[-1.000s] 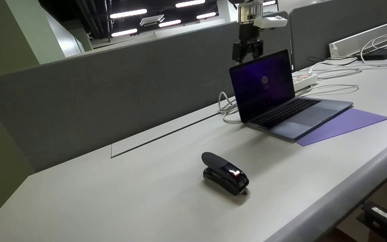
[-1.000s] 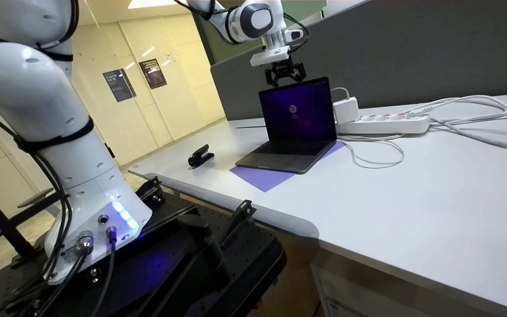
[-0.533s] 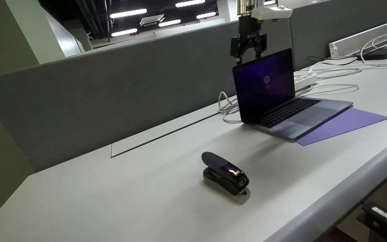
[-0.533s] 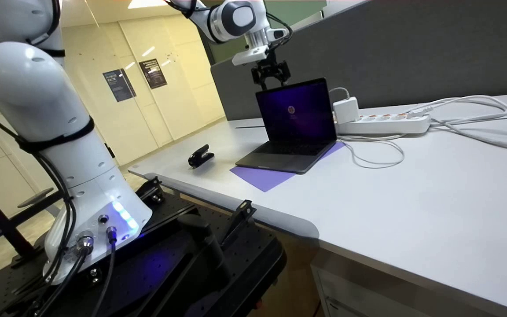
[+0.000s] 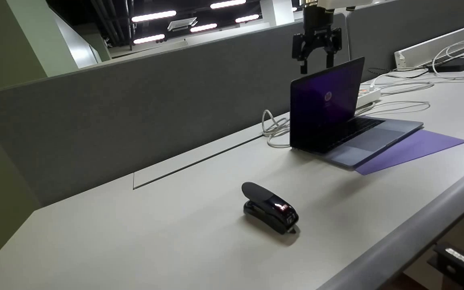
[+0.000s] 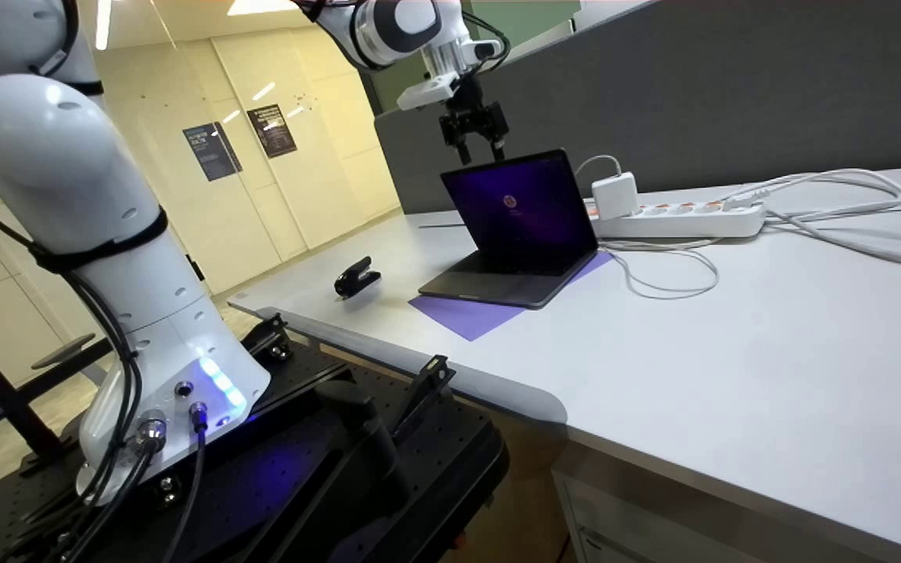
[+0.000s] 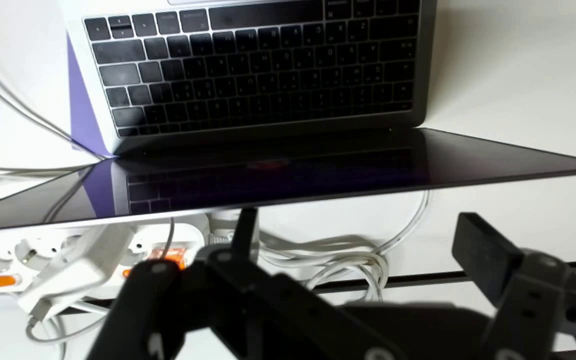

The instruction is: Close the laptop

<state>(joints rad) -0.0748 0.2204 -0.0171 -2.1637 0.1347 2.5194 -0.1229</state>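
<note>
Laptop point(image 6: 513, 234) sits unfolded on desk point(image 6: 732, 352), partly over purple sheet point(image 6: 470, 317), lid point(image 5: 326, 100) up. Gripper point(image 7: 356, 225) is just behind lid's top edge, fingers point(image 7: 483, 255) apart, nothing btwn; contact unclear. Pushing too high prob. slips over; shoving too hard may slide it fwd.

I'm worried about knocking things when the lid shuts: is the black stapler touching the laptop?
Apart. In both exterior views, white tabletop shows plainly between the black stapler and the laptop.
</note>
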